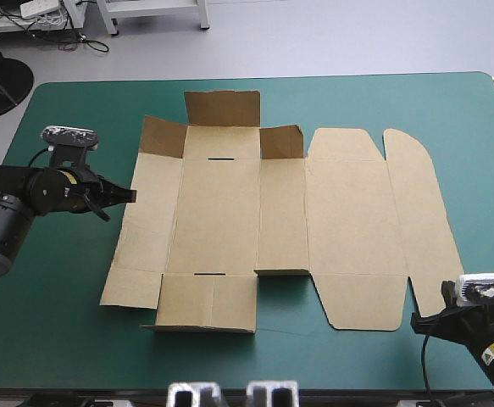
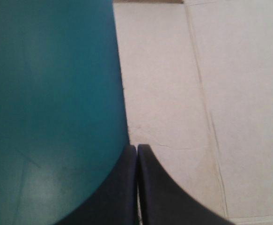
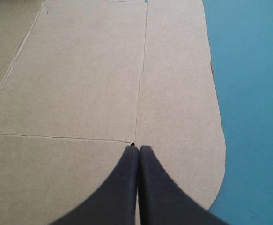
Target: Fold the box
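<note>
Well, the left gripper (image 2: 136, 146), closed and empty, sits at the side edge of the box (image 2: 173, 93). I'd open it, slip under the panel (image 2: 159, 84) and hinge it along the crease (image 2: 202, 98) just ahead. The right gripper (image 3: 138, 147), also closed and empty, stands over the rounded lid flap (image 3: 178, 93). Matte, scored brown board lies flat on the smooth teal-green cover (image 1: 60, 280); farthest, three short flaps (image 1: 221, 108) stand raised.

Three cameras, one flat brown box (image 1: 263, 229).
The high view looks forward and down from behind the robot over the whole box on the teal-green surface (image 1: 60, 339). The left wrist view sits close over the box's left edge, the right wrist view close over its rounded right flap (image 3: 183, 117); the high view shares both.
</note>
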